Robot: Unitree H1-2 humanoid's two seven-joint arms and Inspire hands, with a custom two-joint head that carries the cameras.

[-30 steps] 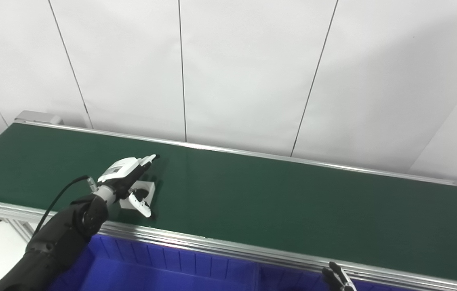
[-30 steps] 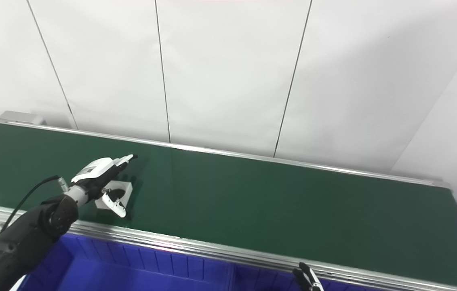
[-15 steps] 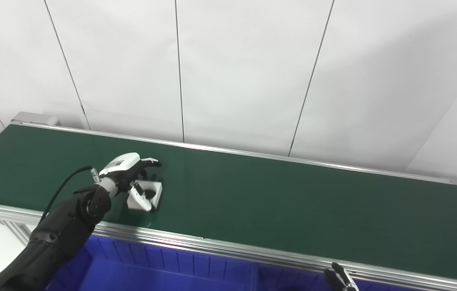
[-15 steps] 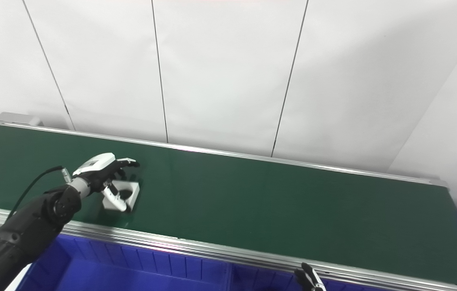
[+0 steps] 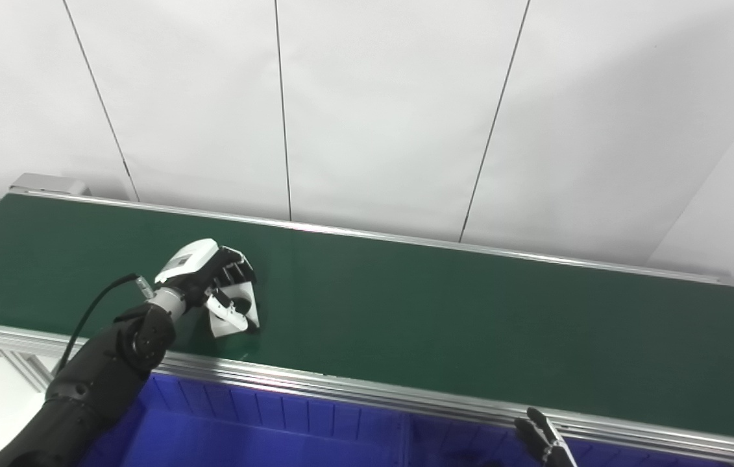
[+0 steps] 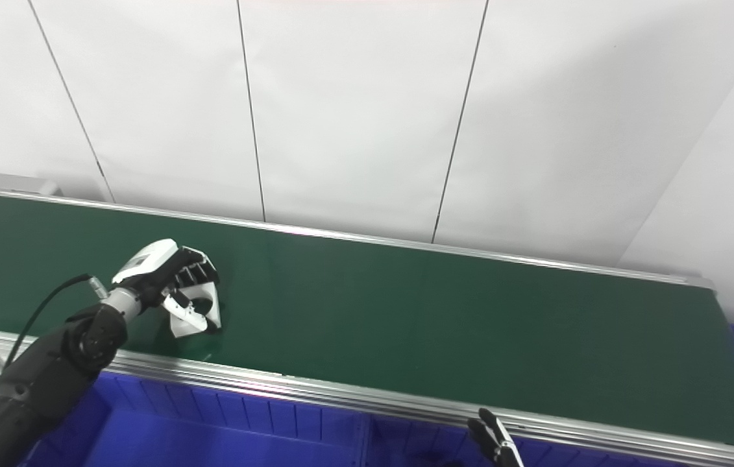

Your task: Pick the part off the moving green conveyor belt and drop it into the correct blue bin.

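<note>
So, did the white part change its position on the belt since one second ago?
Yes. The white part, gripped by the left hand, has tilted up off the green belt and shifted slightly right along the belt's near rail.

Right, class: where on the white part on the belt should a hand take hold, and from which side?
Probably across its outer walls, from above: the white part is a flat block with a central hole. The left hand already has it so, fingers over the far wall.

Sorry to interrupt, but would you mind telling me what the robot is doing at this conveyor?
The robot's left hand has closed its fingers around a small white block-shaped part on the green conveyor belt. The part looks tilted, at or just above the belt. The right hand waits low by the blue bin in front, only its fingertips showing.
</note>
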